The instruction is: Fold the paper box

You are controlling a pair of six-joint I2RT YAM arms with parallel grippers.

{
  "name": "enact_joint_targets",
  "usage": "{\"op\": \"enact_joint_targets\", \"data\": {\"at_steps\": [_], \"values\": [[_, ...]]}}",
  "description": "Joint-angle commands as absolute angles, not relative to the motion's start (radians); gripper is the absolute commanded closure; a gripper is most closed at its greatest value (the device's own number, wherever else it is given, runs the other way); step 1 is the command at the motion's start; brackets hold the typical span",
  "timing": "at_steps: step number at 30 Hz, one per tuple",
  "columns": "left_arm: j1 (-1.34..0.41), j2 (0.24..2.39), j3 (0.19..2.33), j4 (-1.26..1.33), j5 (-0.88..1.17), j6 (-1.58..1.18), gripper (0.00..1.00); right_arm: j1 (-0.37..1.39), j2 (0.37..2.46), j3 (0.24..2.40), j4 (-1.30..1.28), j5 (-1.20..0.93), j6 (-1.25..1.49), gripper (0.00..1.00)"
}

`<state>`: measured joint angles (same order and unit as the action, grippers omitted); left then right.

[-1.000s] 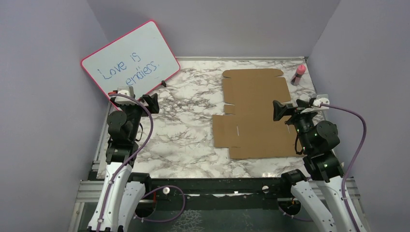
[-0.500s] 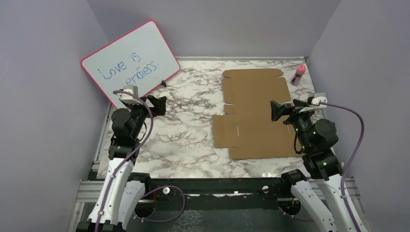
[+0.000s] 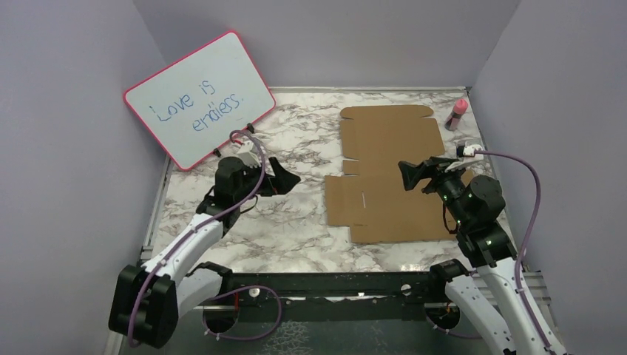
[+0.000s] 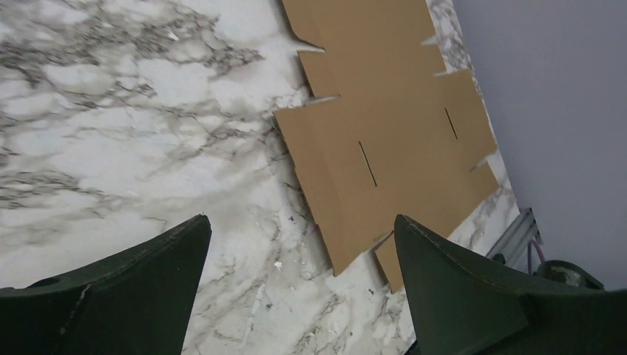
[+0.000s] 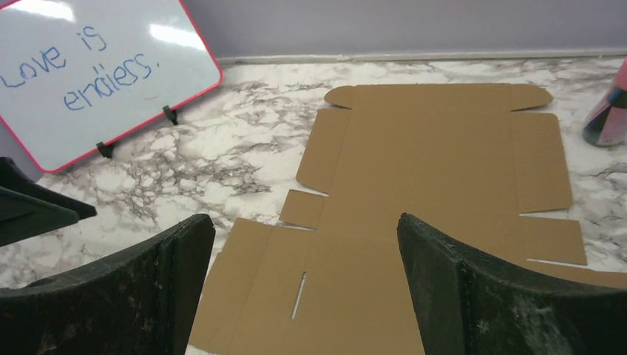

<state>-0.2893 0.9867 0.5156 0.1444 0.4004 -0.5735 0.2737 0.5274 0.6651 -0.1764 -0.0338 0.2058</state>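
Note:
The paper box (image 3: 388,170) is a flat brown die-cut cardboard sheet, unfolded, lying on the right half of the marble table. It shows in the left wrist view (image 4: 384,126) and in the right wrist view (image 5: 429,185). My left gripper (image 3: 290,180) is open and empty, above the marble just left of the sheet's left edge; its own view shows it (image 4: 299,225) with jaws wide apart. My right gripper (image 3: 412,171) is open and empty, held above the sheet's right part; its own view shows it (image 5: 305,222) over the slit panel.
A pink-framed whiteboard (image 3: 200,100) with blue writing leans at the back left. A small pink-capped bottle (image 3: 457,114) stands at the back right, next to the sheet's far corner. Grey walls close in the table on three sides.
My left arm has swung right and forward from beside the whiteboard to near the sheet's left edge. My right gripper has moved a little left over the sheet.

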Motion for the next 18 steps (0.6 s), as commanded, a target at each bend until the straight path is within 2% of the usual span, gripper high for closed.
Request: {"op": "enact_joint_targets", "data": {"at_steps": [1, 6, 18], "values": [[-0.408, 1.108, 0.508, 0.275, 0.401, -0.677, 0.07, 0.277, 0.549, 0.651, -0.161, -0.108, 0.240, 0.00], [-0.509, 1.288, 0.555, 0.323, 0.363, -0.699, 0.11, 0.277, 0.565, 0.638, -0.156, -0.138, 0.252, 0.00], [-0.567, 1.590, 0.618, 0.494, 0.370, -0.803, 0.25, 0.277, 0.574, 0.613, -0.139, -0.181, 0.241, 0.01]]}}
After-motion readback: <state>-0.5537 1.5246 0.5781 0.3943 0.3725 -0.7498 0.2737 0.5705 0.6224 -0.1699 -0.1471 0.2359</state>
